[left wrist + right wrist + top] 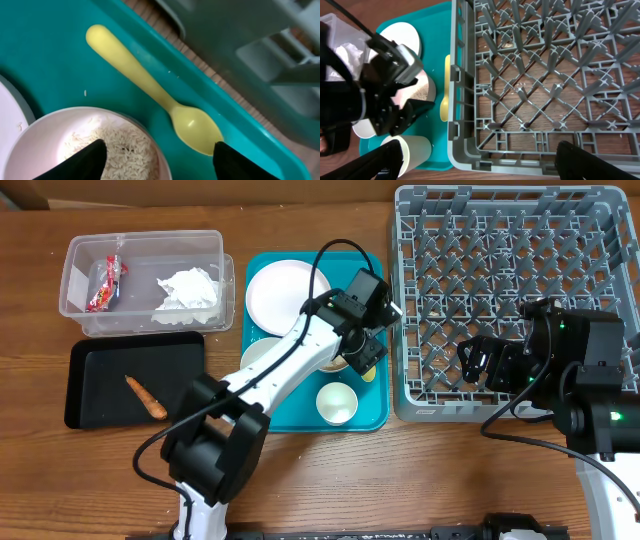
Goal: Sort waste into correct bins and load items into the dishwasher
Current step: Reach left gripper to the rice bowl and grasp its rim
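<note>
Two pincers, both released: left gripper (pixel 157 162) spread above pale-yellow plastic spoon (pixel 150 90) lying on teal plastic tray (pixel 45 50), rice-filled round white bowl (pixel 60 145) just beside; right gripper (pixel 487 160) wide over square grey lattice dish rack (pixel 545 75) edge.

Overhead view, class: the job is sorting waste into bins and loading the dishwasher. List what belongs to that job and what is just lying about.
Belongs to the job:
red wrapper, napkin, clear tub, carrot stick, black tray, round plate, rice bowl, yellow spoon, white cup, grey dish rack

Just lying about:
teal tray, wooden table
</note>
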